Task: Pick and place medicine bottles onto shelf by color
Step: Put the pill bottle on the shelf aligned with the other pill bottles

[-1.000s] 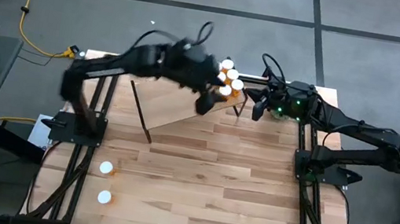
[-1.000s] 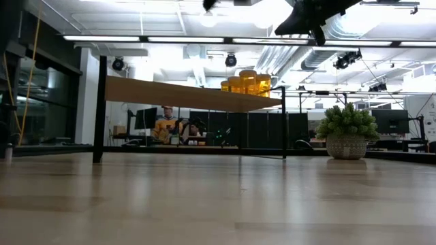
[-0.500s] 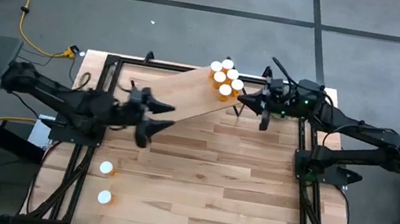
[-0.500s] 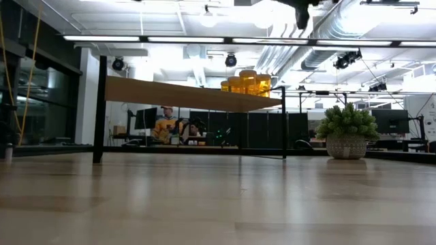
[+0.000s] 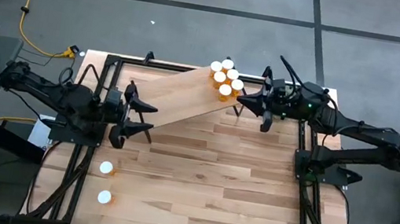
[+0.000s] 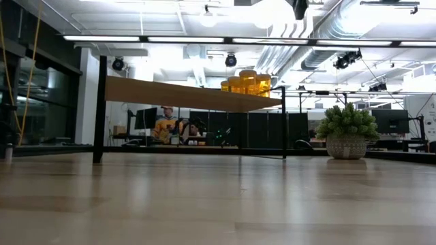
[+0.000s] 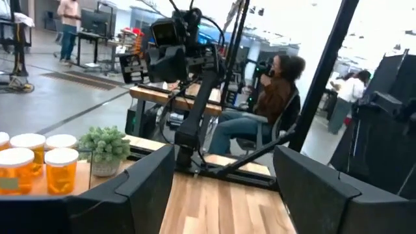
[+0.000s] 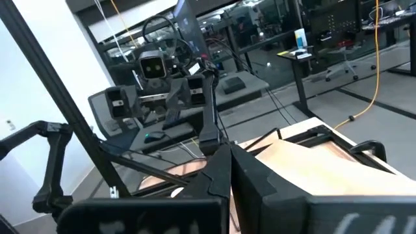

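Orange medicine bottles [image 5: 225, 78] are grouped on the shelf [image 5: 182, 97], while 2 remaining bottles [image 5: 104, 182] are seen on the counter [image 5: 220, 187] near the left gripper [image 5: 140, 116], jaws apart and empty; the right gripper [image 5: 245, 100], jaws together, is stationed beside the shelf.

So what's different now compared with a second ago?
The left arm swung away from the orange, white-capped pill bottles on the raised light-wood shelf, back to its own side; its tool is open and empty. The right tool stayed shut beside the shelf. The bottles and the two on the tabletop haven't moved.
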